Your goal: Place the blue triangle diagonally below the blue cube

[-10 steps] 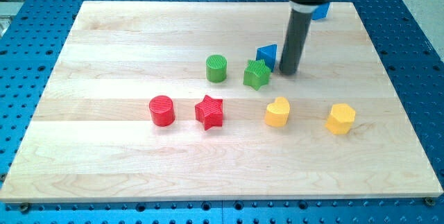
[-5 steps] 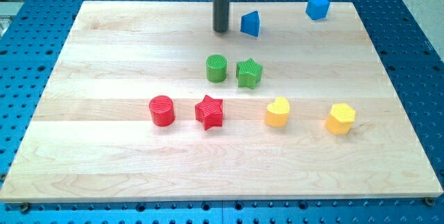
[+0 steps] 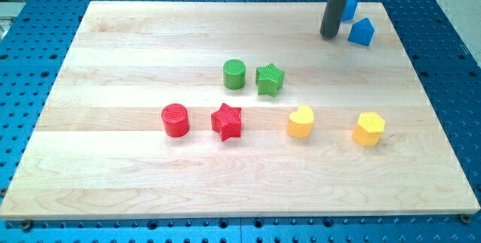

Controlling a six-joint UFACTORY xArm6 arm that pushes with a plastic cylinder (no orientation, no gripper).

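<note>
My tip (image 3: 329, 35) rests on the board (image 3: 113, 47) near the view's top right; it is a plain rod w/ nothing to open or close, and it touches no block. The blue triangle (image 3: 361, 31) sits just to the tip's right, and the blue cube (image 3: 349, 7) is above-right of the tip, partly hidden behind the rod, so the triangle lies diagonally below-right of the cube. Well below-left of the tip are the green cylinder (image 3: 234, 74) & green star (image 3: 270, 79); further down are the red cylinder (image 3: 175, 119), red star (image 3: 226, 121), yellow heart (image 3: 301, 122) & a yellow block (image 3: 369, 129).
</note>
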